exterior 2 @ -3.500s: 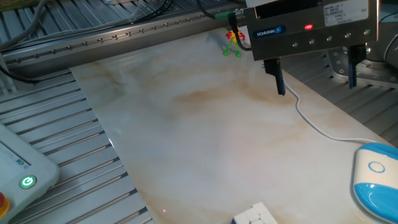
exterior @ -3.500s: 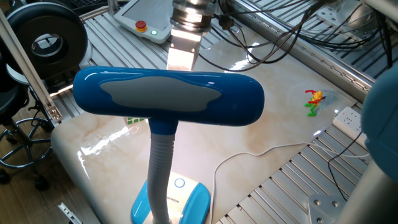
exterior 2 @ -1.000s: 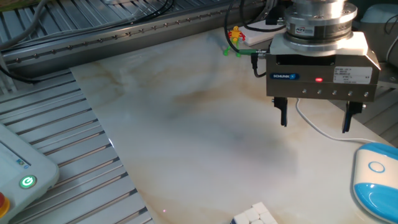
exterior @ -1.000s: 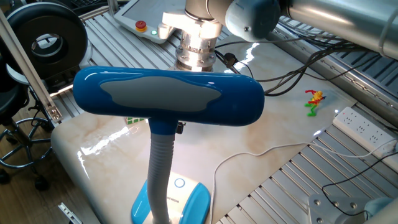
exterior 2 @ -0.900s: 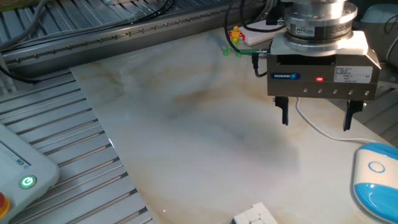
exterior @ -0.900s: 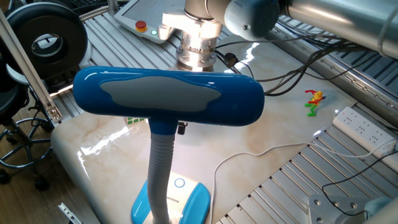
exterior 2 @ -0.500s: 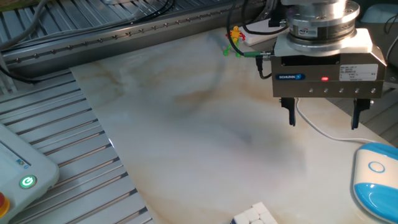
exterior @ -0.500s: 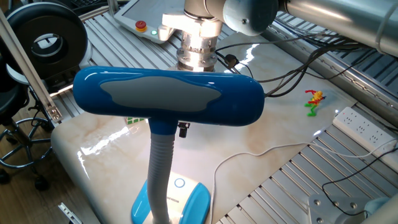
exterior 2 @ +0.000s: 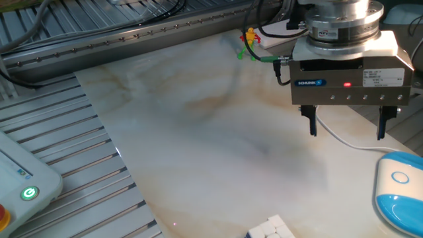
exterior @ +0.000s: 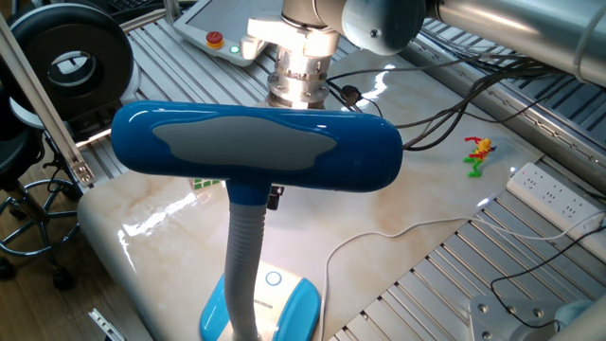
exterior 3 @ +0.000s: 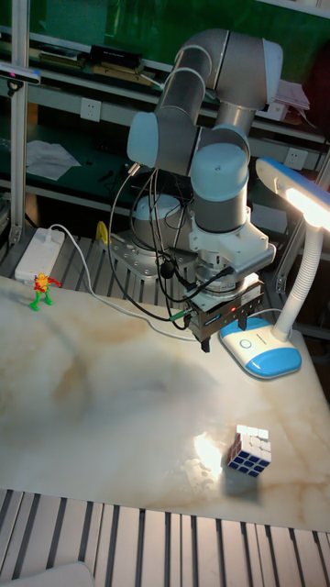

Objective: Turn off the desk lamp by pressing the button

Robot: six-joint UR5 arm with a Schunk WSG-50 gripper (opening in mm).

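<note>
The desk lamp's blue head [exterior: 256, 147] fills the middle of one fixed view, on a white ribbed neck [exterior: 244, 265] over its blue-and-white base [exterior: 284, 308]. The small white button [exterior: 273, 278] sits on top of the base. In the tall fixed view the lamp head [exterior 3: 298, 197] glows. My gripper [exterior 2: 347, 129] hangs open above the marble table, a short way left of the base [exterior 2: 400, 195] and its button [exterior 2: 400, 177]. Nothing is between the fingers [exterior 2: 313, 123]. In one fixed view the lamp head hides most of the gripper.
A Rubik's cube [exterior 3: 247, 449] lies on the marble in front of the lamp. A small toy figure [exterior 2: 248, 43] and a white power strip [exterior: 559, 194] are at the far side. The lamp's white cable [exterior 2: 337, 135] runs under the gripper. A grey controller [exterior 2: 20, 185] sits off the table's edge.
The gripper has come down from high up and drifted a little towards the lamp base. Its fingers stay open. The lamp has not moved.
</note>
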